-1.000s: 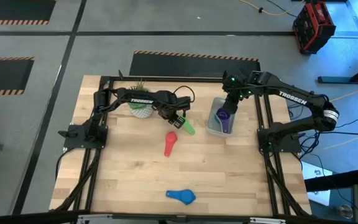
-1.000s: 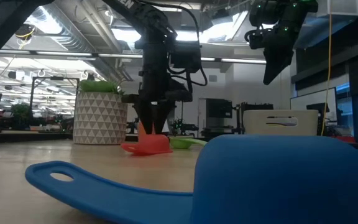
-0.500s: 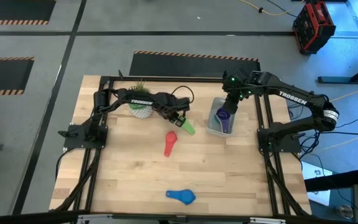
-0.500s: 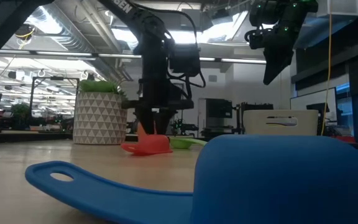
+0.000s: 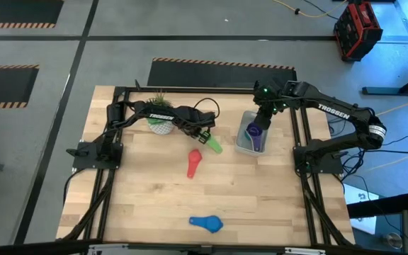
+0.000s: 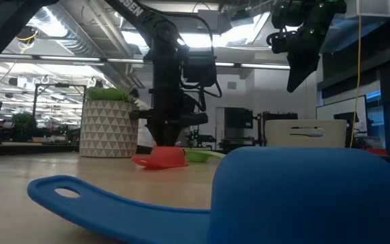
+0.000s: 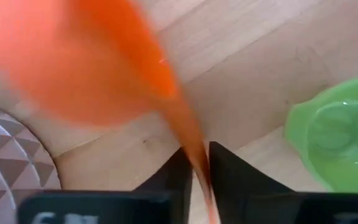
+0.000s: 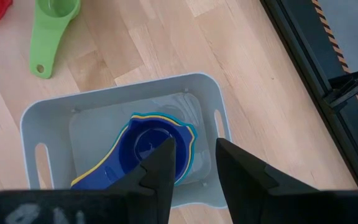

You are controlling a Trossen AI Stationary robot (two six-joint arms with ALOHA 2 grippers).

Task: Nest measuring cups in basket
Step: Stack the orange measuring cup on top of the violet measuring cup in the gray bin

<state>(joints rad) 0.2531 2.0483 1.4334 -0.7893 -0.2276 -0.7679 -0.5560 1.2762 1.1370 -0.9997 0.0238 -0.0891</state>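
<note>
My left gripper [image 5: 202,134] stands between the plant pot and the green cup [image 5: 213,146], shut on an orange cup [image 7: 86,56]. That cup is blurred in the left wrist view. The red cup [image 5: 193,163] lies mid-table, and the blue cup [image 5: 207,224] lies near the near edge. The basket [image 5: 243,145] sits on the right. It holds a nested stack with a dark blue-purple cup on top [image 8: 148,146] and yellow and teal rims showing around it. My right gripper [image 8: 196,149] hangs open above that stack and touches nothing. My left gripper pinches the orange cup's handle [image 7: 194,163] between its two fingers, coming from above and pointing down. The handle runs into the gap between the fingers, and the bowl sticks out beyond the fingertips. Whether the cup is clear of the table cannot be told.
A white patterned pot with a green plant [image 5: 160,122] stands just left of my left gripper. Black frame rails run along the table's left, right and far sides. Bare wood lies between the red cup and the blue cup.
In the low view my left gripper's fingers have come together from spread to shut, taking hold of the orange cup. It has also edged slightly toward the plant pot. My right arm has kept still.
</note>
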